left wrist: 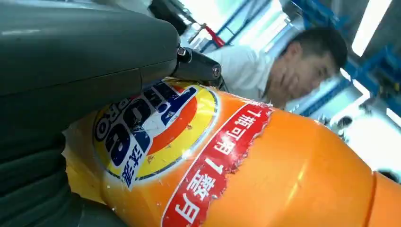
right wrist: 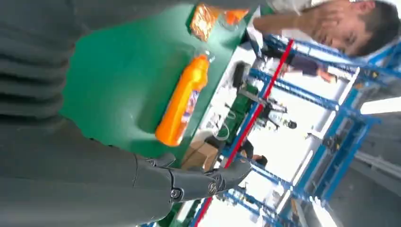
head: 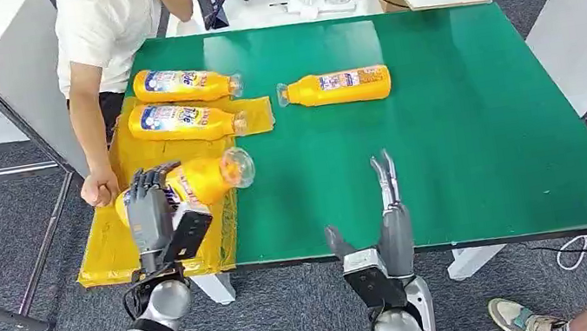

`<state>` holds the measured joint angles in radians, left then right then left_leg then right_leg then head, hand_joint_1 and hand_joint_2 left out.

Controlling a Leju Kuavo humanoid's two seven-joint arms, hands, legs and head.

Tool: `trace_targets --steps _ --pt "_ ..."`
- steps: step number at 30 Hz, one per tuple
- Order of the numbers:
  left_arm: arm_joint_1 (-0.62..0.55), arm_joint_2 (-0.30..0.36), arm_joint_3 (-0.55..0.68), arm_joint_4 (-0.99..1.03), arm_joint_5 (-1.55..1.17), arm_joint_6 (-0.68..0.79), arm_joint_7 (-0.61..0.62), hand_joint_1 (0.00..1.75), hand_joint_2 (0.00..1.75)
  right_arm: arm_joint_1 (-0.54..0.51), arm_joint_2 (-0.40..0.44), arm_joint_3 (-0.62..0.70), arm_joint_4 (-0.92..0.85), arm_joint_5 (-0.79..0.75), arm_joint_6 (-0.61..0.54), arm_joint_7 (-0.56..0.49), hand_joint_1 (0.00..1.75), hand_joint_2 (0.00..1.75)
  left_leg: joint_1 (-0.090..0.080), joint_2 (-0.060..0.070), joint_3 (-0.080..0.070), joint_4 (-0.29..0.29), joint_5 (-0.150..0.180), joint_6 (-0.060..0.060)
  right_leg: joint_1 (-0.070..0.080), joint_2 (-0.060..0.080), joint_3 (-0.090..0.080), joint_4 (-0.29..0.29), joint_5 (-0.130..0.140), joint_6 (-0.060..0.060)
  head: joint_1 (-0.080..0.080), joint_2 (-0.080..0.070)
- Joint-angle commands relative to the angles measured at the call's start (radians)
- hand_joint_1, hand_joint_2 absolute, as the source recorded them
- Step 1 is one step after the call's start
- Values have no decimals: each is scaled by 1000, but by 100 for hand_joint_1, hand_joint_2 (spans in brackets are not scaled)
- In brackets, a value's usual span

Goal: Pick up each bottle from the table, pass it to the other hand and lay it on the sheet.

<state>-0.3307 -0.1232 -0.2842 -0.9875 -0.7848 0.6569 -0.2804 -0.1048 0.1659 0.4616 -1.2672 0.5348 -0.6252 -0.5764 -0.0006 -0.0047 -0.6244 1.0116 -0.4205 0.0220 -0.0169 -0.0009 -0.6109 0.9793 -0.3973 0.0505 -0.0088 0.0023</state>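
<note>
Green table (head: 480,146), yellow sheet (head: 109,246), three bottles (head: 337,88) lying flat

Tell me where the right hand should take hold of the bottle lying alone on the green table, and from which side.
Grip the bottle around the middle of its body, at the label, probably coming down from above. It lies on its side across the table, cap toward the sheet, so fingers can close over its near and far sides. The right hand is empty and on its side.

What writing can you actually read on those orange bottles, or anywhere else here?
"1瓶可用 1整月": red band on held bottle, in left hand.
"汰渍", "PRO": its round logo.
"ile": labels of far sheet bottle and near sheet bottle; rest blurred.
Lone bottle label: too small.
</note>
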Motion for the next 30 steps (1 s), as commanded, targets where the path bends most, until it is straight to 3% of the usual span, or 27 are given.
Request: trace_targets --steps 1,10,18,19,22,23,30 --pt "-92 22 -45 228 -13 -1 8 175 175 -52 -6 15 116 -4 10 -2 0 175 1 1 6 -1 -2 -1 1 0 6 -1 -2 -2 0 0" --pt "-92 22 -45 228 -13 -1 8 175 175 -52 -6 15 116 -4 10 -2 0 175 1 0 4 0 -1 -1 1 0 4 -1 -1 -2 0 0" --pt "-233 4 -152 525 -235 -138 141 175 175 -89 4 41 175 -19 72 -18 0 175 1 0 4 -1 -1 -1 1 0 4 -1 -1 -2 0 0" --pt "-245 -3 -143 543 -227 -153 149 175 175 -89 7 37 181 -27 77 -17 0 0 1 0 6 0 -2 -2 2 0 7 -1 -2 -3 0 0" --pt "-266 -6 -142 576 -236 -166 172 175 175 -95 11 39 197 -32 87 -19 0 0 1 0 4 0 -2 -1 2 -1 4 -1 -2 -2 0 0" --pt "-302 -3 -174 643 -293 -231 279 175 175 -94 25 31 209 -58 93 -37 0 0 2 -1 5 0 -2 -2 2 -1 6 0 -2 -2 0 0" --pt "-361 27 -201 711 -361 -383 385 175 175 -109 62 47 285 -105 90 -85 0 0 1 4 7 -1 -2 -2 2 4 5 -1 -1 -3 0 0"
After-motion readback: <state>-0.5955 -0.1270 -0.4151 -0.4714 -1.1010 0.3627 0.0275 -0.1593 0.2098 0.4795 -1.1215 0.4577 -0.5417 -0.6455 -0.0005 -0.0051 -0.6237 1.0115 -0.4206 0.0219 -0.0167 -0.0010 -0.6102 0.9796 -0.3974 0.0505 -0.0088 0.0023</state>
